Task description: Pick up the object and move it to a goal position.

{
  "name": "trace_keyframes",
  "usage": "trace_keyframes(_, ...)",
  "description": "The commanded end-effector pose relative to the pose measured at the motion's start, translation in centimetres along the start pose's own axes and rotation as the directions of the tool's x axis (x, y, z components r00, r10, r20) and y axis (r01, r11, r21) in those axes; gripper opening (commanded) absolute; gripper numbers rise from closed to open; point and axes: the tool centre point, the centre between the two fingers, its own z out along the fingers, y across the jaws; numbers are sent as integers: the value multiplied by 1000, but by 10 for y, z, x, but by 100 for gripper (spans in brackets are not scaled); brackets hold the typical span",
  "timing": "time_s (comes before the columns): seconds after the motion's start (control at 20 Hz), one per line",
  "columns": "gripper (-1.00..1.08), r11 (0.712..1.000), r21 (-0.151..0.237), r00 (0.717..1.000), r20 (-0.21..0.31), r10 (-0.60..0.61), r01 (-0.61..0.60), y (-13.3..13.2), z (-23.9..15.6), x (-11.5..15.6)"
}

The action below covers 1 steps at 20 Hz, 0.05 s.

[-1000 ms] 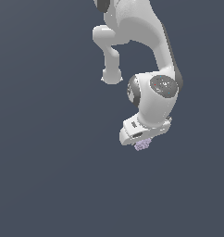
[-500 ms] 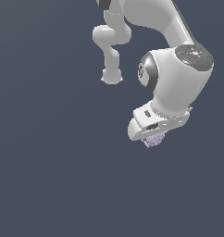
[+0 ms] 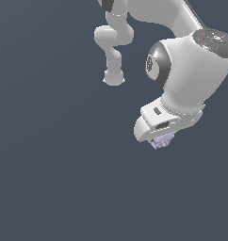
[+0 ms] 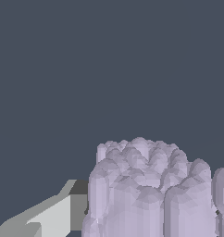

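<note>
– So what is the exterior view giving us?
– Only the arm's gripper (image 3: 159,135) hanging over plain grey, the lavender object (image 3: 162,140) peeking out beneath.
– And the wrist view?
– It is showing the bumpy lump (image 4: 146,190) filling the jaws, one finger (image 4: 44,217) pressing against it.

White glossy arm (image 3: 191,66), rounded segments, dark joint caps, white claw (image 3: 160,136).
</note>
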Motion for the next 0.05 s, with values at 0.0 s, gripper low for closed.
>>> trace_keyframes(0.0,-100,1000,0,1000,1,0,0,0,-1,1)
